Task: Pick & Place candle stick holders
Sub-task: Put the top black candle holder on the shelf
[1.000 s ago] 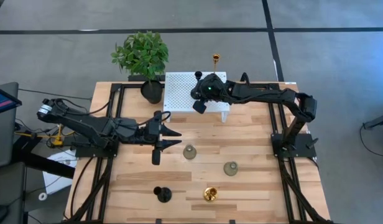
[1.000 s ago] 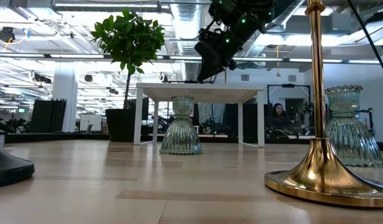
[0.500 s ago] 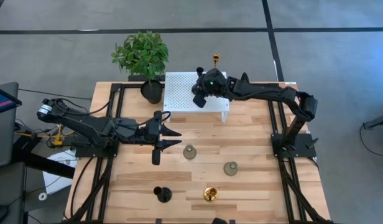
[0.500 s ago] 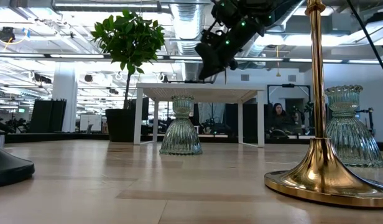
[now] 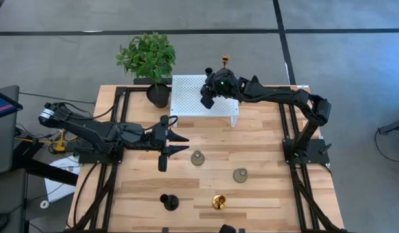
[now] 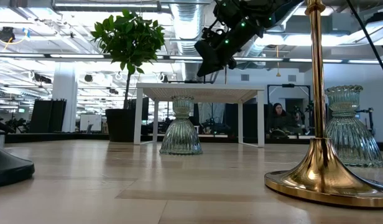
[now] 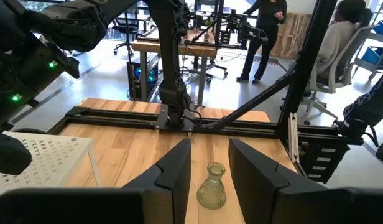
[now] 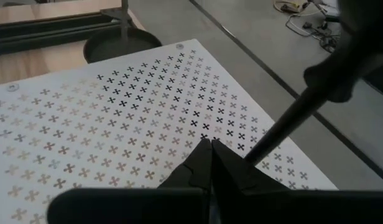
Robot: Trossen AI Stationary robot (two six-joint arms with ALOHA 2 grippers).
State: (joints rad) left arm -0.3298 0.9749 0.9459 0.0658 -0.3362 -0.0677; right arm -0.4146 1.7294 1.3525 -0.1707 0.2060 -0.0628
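Note:
My right gripper [image 5: 207,102] is shut and empty, hovering over the white perforated stand [image 5: 186,97]; it also shows in the right wrist view [image 8: 210,146]. A black candle stick holder [image 5: 206,75] stands on the stand close beside it; its slim stem [image 8: 297,112] shows next to the fingers, its base hidden behind them. A gold holder [image 5: 225,61] stands at the stand's far edge. My left gripper [image 5: 185,143] is open and empty over the table's left middle. On the table stand two grey-green holders [image 5: 197,158] [image 5: 240,175], a black one [image 5: 168,202] and a gold one [image 5: 218,202].
A black plant pot with green leaves [image 5: 158,96] stands just left of the white stand. Black frame rails [image 5: 115,116] run along the table's left and right sides. People sit and stand in the room beyond the table [image 7: 266,25].
My right gripper has moved toward the table's far edge, from the stand's near edge to over the stand, closer to the black holder there. Its fingers stay shut. The black holder on the stand has moved toward the stand's far edge; the other holders have not moved.

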